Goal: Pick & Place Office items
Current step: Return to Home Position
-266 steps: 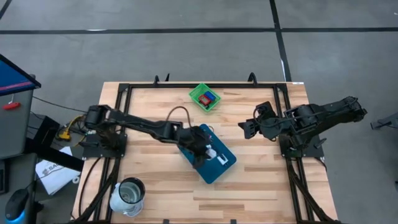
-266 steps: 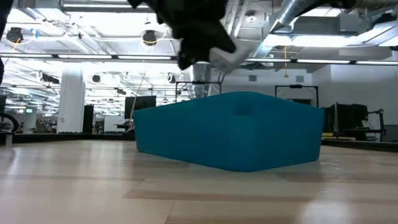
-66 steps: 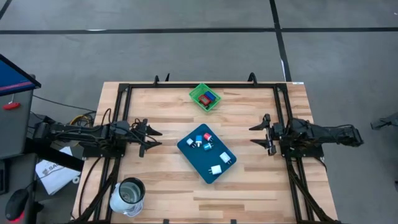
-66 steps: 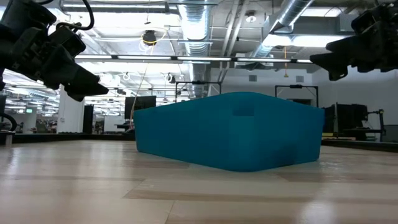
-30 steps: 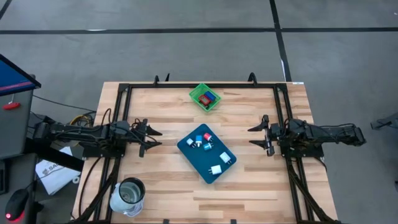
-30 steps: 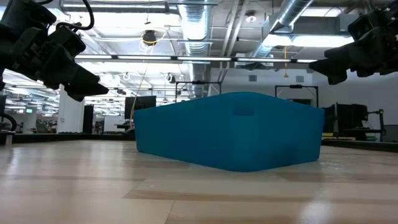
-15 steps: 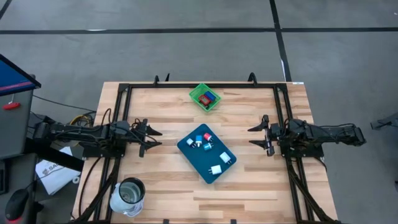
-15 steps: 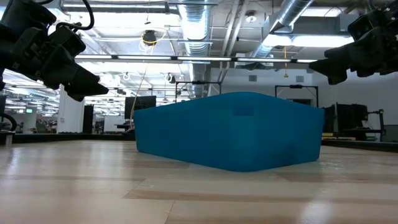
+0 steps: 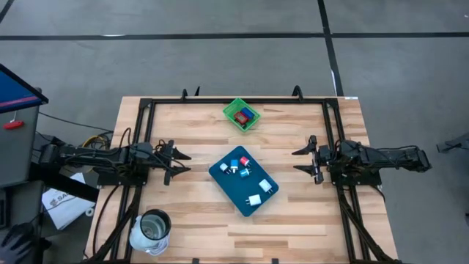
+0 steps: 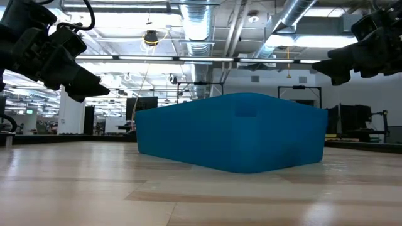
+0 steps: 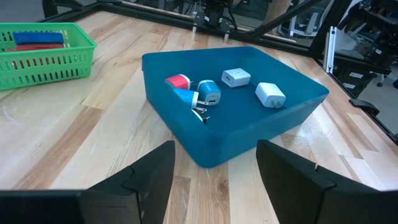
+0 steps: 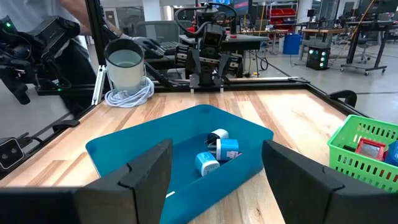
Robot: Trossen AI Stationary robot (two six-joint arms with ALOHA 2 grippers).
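Note:
Small office items lie inside a teal tray (image 9: 222, 185) at the table's middle: three white chargers (image 11: 270, 94), two white-and-blue ones (image 11: 208, 92) and a red one (image 11: 178, 81). In the right wrist view the blue-and-white pieces (image 12: 217, 149) sit on the tray floor. More red and blue pieces (image 9: 242, 115) fill a green mesh basket (image 9: 233, 105) near the far edge. My left gripper (image 9: 176, 162) waits open at the table's left, pointing at the tray. My right gripper (image 9: 306, 159) waits open at the table's right, also facing the tray.
A white cup (image 9: 150, 231) with a coiled cable stands at the near left corner. A black frame (image 9: 242, 102) runs around the table's edges. Bare wood lies between each gripper and the tray. A dark-gloved hand (image 9: 16, 242) shows off the table at the lower left.

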